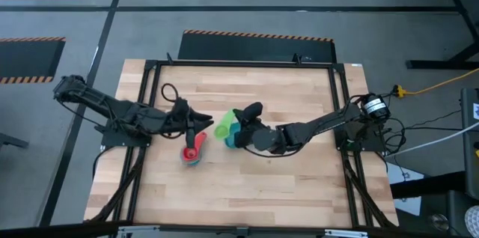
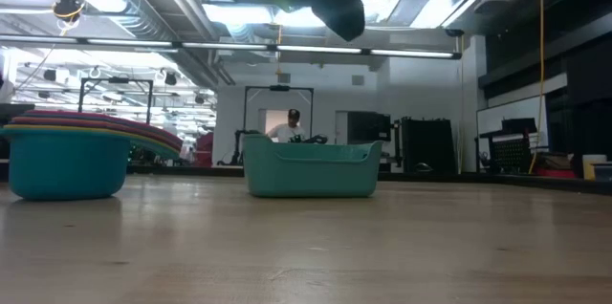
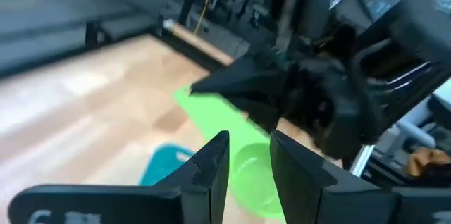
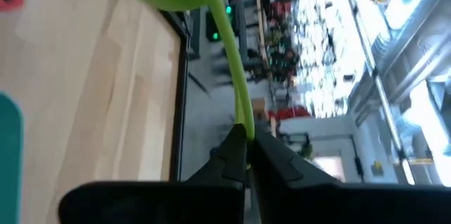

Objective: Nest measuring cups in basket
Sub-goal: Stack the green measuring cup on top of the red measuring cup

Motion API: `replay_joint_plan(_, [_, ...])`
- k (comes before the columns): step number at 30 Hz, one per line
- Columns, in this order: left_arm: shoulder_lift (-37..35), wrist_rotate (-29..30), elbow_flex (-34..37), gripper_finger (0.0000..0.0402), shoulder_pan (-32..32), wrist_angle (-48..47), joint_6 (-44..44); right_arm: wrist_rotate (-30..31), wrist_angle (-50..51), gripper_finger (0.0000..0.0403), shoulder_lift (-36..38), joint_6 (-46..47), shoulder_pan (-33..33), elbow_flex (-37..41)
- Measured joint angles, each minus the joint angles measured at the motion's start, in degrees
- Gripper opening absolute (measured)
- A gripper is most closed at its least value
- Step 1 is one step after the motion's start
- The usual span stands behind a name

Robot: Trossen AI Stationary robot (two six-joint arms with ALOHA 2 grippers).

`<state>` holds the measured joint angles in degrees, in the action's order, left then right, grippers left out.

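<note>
I have the wooden table (image 1: pixel 247 185) under both arms, and the teal basket (image 2: pixel 310 168) sits near its middle, partly under my right arm in the overhead view. To the left of it stands the stack of nested measuring cups (image 1: pixel 193 153), a teal cup at the bottom and red on top; in the low view its coloured handles reach out to one side, and the cups sit nested, upright.

My right gripper (image 4: pixel 246 139) hangs above the basket with its fingers pinched tight on the thin handle of the green cup (image 1: pixel 224 127), the bowl held out ahead of the fingers and well clear of the table. My left gripper (image 3: pixel 248 155) is by the stack, pointing toward the green cup, its fingers a narrow gap apart with nothing between them.

My worries from here: the hold is only on a slim handle, so the cup could pivot or slip as I lower it. The two grippers are close together, and any careless move risks a knock. The basket is light plastic and could skid if the cup catches its rim. The stack could topple if the left arm brushes it.
</note>
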<state>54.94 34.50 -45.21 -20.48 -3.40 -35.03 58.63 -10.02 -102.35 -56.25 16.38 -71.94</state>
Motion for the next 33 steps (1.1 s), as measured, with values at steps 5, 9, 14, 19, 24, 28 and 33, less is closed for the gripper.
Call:
replay_joint_plan(5, [0.0,-3.5,0.0,0.0097,1.3,-3.9,-8.7,-3.8,-4.0,0.0013,0.0,-4.1,0.0,0.0])
replay_joint_plan(9, [0.2,-6.2,0.0,0.0097,2.2,-5.0,-13.3,-4.8,-5.6,0.0013,0.0,-5.7,0.0,0.0])
replay_joint_plan(14, [0.2,-9.7,0.0,0.0097,3.1,-5.0,-17.3,-6.4,-5.7,0.0013,0.0,-7.2,0.0,0.0])
replay_joint_plan(19, [0.2,-13.0,0.0,0.0097,3.4,-5.0,-21.2,-7.8,-5.7,0.0013,0.0,-7.3,0.0,0.0])
replay_joint_plan(24, [1.5,-15.8,0.0,0.0097,3.4,-5.0,-25.2,-7.8,-5.8,0.0013,0.0,-7.3,-0.2,0.0])
replay_joint_plan(28, [3.3,-17.9,0.0,0.0097,3.4,-5.1,-26.6,-7.8,-5.9,0.0013,0.0,-7.3,-0.2,0.0])
replay_joint_plan(33, [4.8,-18.9,0.0,0.0097,3.4,-4.8,-29.3,-7.9,-5.9,0.0013,0.0,-7.3,-0.2,0.0])
